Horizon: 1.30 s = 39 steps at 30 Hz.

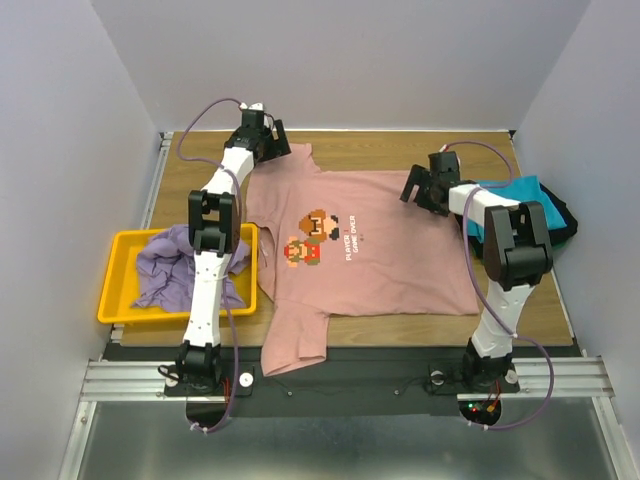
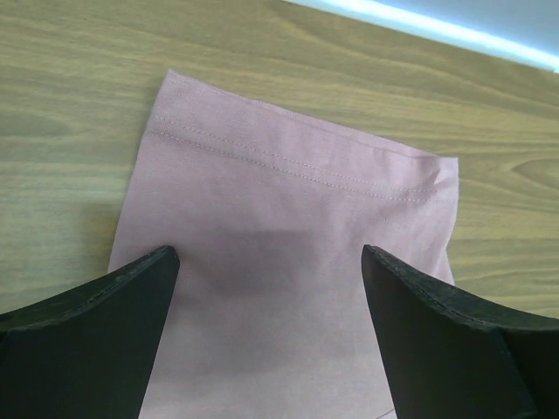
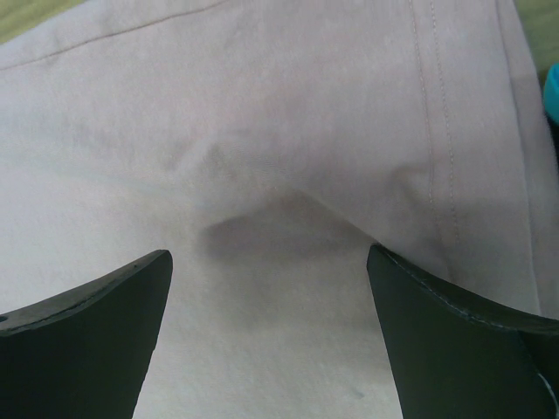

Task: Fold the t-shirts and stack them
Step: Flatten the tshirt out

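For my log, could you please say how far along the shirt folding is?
Seemingly done: teal shirt on black shirt, at right. In hand: pink shirt spread out, left gripper and right gripper open over it. Left: lavender shirt crumpled in yellow bin.

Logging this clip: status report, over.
Left end effector open over pink tee sleeve. Right end effector open over its hem. Tee flat, unfolded. No obstruction seen.

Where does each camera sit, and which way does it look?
Top: above and behind, looking down at the table; left arm and right arm show.
Left wrist: on left arm, facing down at pink shirt sleeve; open left gripper shows.
Right wrist: on right arm, facing down at its hem; open right gripper shows.
Shared: all see the pink shirt.
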Motion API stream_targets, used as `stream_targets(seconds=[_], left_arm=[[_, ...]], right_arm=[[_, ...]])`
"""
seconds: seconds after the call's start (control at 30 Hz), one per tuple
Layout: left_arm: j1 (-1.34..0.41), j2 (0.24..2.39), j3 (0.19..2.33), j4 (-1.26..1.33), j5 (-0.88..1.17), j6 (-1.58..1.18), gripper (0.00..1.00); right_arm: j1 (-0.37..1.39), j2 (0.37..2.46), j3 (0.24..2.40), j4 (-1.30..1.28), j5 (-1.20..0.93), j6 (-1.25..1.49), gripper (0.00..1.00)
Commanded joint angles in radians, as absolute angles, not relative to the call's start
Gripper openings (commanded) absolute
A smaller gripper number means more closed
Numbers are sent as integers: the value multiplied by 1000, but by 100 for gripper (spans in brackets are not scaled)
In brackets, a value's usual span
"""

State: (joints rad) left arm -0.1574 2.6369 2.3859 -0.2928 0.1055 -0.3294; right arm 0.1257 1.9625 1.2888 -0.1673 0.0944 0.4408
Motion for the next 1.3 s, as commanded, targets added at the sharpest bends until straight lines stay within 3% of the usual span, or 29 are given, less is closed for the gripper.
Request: stream_targets(seconds=[0.0, 0.37, 0.57, 0.77, 0.93, 1.27], left_arm=[[-138, 2683, 2434, -325, 146, -406, 99], [-106, 2675, 2513, -187, 155, -425, 99], [-138, 2501, 2474, -169, 149, -335, 99], [-202, 2209, 2240, -184, 95, -273, 99], [-241, 2067, 2032, -187, 97, -275, 99], [-268, 2055, 1838, -153, 106, -318, 99]], right_arm=[[106, 2032, 1308, -186, 104, 423, 100], [106, 2049, 1388, -184, -21, 356, 100], [106, 1955, 1433, -184, -31, 334, 100], [106, 1885, 1431, -184, -6, 327, 100], [106, 1946, 1532, -186, 43, 318, 100], [101, 2196, 1761, -219, 149, 307, 100]])
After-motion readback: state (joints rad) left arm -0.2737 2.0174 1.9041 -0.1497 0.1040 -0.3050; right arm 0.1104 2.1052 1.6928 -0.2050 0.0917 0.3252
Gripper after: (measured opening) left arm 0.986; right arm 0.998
